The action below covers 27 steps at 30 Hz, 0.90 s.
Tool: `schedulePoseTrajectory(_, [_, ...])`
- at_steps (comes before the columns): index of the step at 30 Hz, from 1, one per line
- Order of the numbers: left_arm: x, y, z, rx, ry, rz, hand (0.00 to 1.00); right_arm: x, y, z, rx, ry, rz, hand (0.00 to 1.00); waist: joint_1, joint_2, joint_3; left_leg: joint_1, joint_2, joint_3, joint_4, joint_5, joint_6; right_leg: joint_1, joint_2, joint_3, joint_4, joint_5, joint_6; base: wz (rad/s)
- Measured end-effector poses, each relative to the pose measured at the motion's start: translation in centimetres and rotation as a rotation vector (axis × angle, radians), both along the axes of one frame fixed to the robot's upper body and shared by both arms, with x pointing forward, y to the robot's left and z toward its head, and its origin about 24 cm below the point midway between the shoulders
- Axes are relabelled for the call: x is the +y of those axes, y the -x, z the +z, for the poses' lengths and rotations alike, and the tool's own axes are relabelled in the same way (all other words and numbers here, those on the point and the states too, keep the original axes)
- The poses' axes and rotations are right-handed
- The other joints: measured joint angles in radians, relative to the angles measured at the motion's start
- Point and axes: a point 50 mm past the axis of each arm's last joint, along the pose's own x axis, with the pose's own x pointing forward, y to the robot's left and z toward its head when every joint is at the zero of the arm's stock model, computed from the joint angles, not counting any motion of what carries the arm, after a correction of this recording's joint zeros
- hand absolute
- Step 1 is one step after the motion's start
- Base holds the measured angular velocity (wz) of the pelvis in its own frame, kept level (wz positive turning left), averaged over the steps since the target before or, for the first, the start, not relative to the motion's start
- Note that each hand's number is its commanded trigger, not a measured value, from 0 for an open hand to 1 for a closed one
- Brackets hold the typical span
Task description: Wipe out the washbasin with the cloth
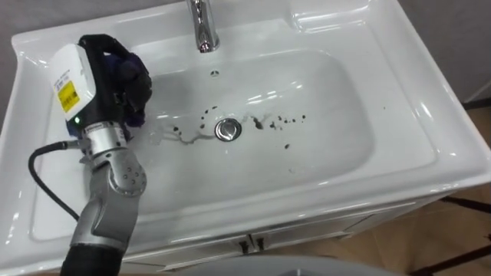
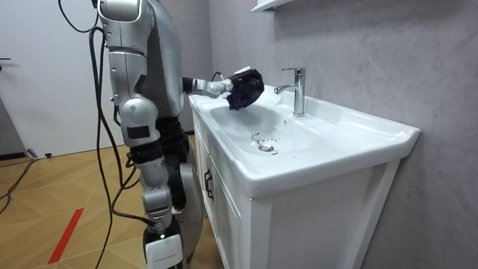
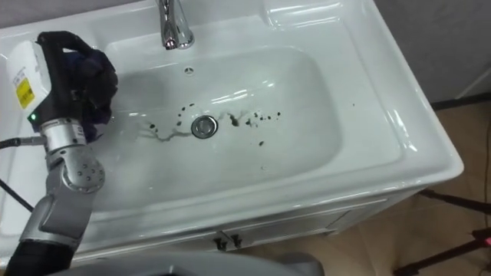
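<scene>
The white basin (image 1: pixel 360 146) (image 3: pixel 330 146) has dark specks and a smear of dirt (image 1: pixel 272 121) (image 3: pixel 257 117) on either side of its metal drain (image 1: pixel 227 129) (image 3: pixel 203 126). My left hand (image 1: pixel 115 73) (image 3: pixel 73 69) (image 2: pixel 240 84) hangs over the basin's left side, above the bowl, shut on a dark purple cloth (image 1: pixel 136 80) (image 3: pixel 100 77) (image 2: pixel 246 90). The cloth is bunched in the hand and is clear of the basin's surface. In the room view I stand at the basin's front, left arm stretched out over it.
A chrome tap (image 1: pixel 202 27) (image 3: pixel 175 27) (image 2: pixel 297 90) stands at the back middle of the basin. The basin sits on a white cabinet (image 2: pixel 246 217) against a grey wall. A wide flat rim (image 1: pixel 430 92) runs along the right side.
</scene>
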Motion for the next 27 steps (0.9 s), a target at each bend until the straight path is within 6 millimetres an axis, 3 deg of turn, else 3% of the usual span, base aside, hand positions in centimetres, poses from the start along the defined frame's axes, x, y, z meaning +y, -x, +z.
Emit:
schedulePoseTrajectory(7, [-0.2, 0.7, -2.9, 0.153, 0.003, -0.019, 1.0, 0.0, -0.2, 0.0, -0.005, -0.001, -0.001, 0.0, -0.008, -0.001, 0.0002, 0.013, 0.0, 0.004, -0.001, 0.0, 0.001, 0.01, 0.0, -0.001, 0.0, 0.0, 0.0, 0.0])
schedulePoseTrajectory(10, [-0.1, 0.9, -3.3, 0.175, 0.006, -0.013, 1.0, 0.1, -0.3, 0.0, -0.012, -0.004, 0.001, 0.0, -0.014, -0.006, 0.0003, 0.011, 0.001, 0.029, -0.001, 0.0, 0.001, -0.001, 0.0, 0.005, 0.003, 0.0, 0.0, -0.04])
schedulePoseTrajectory(16, [0.1, 1.3, -4.5, 0.252, 0.01, -0.008, 1.0, 0.1, -0.3, 0.0, 0.002, -0.013, -0.003, 0.0, -0.016, -0.006, -0.0115, 0.013, 0.001, 0.052, 0.001, 0.0, 0.001, -0.01, 0.002, 0.025, 0.003, 0.007, 0.003, -0.13])
schedulePoseTrajectory(27, [0.1, 2.1, -6.4, 0.399, 0.003, -0.02, 1.0, 0.3, -1.0, 0.1, -0.028, -0.01, 0.005, 0.0, -0.019, -0.004, -0.0106, 0.022, 0.001, 0.053, 0.001, 0.0, 0.001, -0.013, 0.001, 0.031, 0.017, 0.01, 0.004, -0.02])
